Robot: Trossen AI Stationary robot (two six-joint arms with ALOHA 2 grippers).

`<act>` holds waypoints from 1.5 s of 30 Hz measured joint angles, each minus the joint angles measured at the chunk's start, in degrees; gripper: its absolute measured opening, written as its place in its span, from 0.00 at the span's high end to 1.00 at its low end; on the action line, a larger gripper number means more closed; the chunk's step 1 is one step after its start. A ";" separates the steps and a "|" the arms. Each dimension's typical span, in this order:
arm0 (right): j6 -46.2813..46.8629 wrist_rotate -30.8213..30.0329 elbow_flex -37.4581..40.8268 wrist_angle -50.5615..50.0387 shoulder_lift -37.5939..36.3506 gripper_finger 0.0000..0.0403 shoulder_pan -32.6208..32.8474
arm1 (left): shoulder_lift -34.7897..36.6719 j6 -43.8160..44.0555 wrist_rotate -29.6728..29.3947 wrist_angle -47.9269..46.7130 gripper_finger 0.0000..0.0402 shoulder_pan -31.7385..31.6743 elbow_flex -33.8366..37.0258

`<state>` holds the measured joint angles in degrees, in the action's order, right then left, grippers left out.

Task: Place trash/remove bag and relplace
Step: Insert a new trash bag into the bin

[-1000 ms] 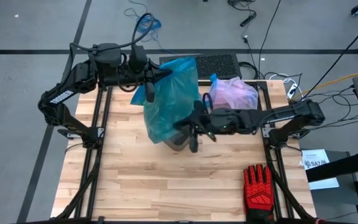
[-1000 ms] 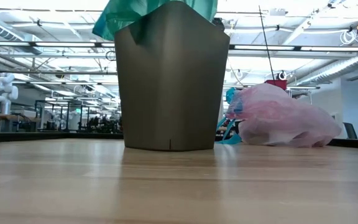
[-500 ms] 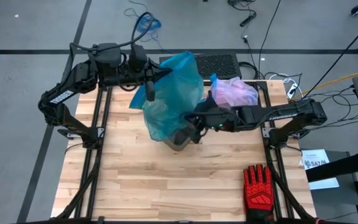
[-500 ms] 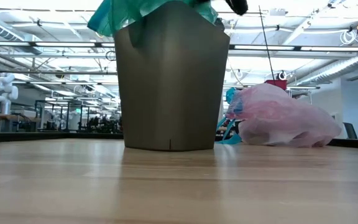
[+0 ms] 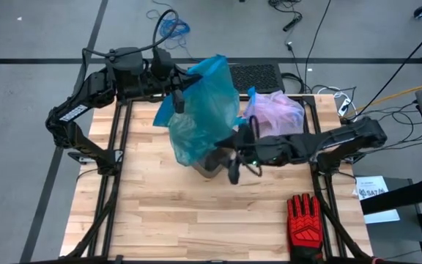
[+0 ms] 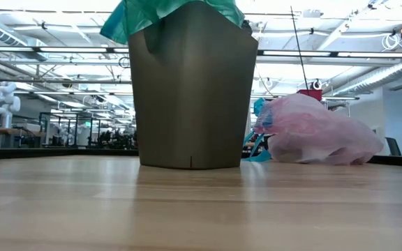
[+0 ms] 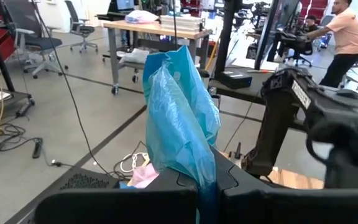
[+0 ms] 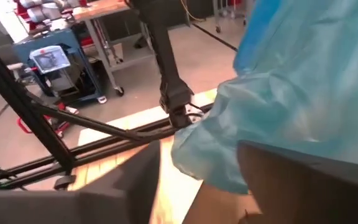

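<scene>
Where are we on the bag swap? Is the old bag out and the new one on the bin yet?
Done: the pink bag lies off the bin, at the table's back. In hand: the left end effector is shut on the teal bag, holding it up over the bin; the right end effector is at the bin's rim, open. Left: spreading the teal bag around the rim.

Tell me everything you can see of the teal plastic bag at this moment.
The teal plastic bag is thin, translucent and crumpled. Its lower part is tucked into the grey-brown bin and drapes over the rim; its upper part is drawn up and back in a bunched peak, pinched in the shut left gripper. The right gripper sits by the bin's near side, not visibly gripping the bag.
</scene>
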<state>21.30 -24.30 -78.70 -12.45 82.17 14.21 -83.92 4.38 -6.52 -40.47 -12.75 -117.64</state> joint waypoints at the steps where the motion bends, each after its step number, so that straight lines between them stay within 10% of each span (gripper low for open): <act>1: -0.98 -0.28 0.00 1.18 0.85 0.48 0.12 | 0.00 -0.09 0.00 0.01 1.00 0.00 0.00; 10: -5.58 -14.78 0.02 5.94 5.69 0.34 -0.05 | 0.00 -0.21 0.50 -1.03 1.00 0.02 0.00; 19: -3.26 -14.75 0.11 2.20 6.87 0.95 -0.21 | 0.02 -0.23 0.92 -0.88 1.00 0.00 0.00; 33: 0.64 -22.34 -0.49 -11.34 6.89 1.00 -2.43 | 0.23 1.99 2.19 1.52 1.00 0.64 0.00; 45: -1.27 -13.92 -3.43 -18.60 7.52 1.00 -4.51 | 0.24 4.22 2.16 1.68 1.00 1.22 0.00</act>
<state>20.02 -38.22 -82.13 -31.05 89.69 9.69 -83.68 8.60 -4.36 -38.79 -11.53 -117.64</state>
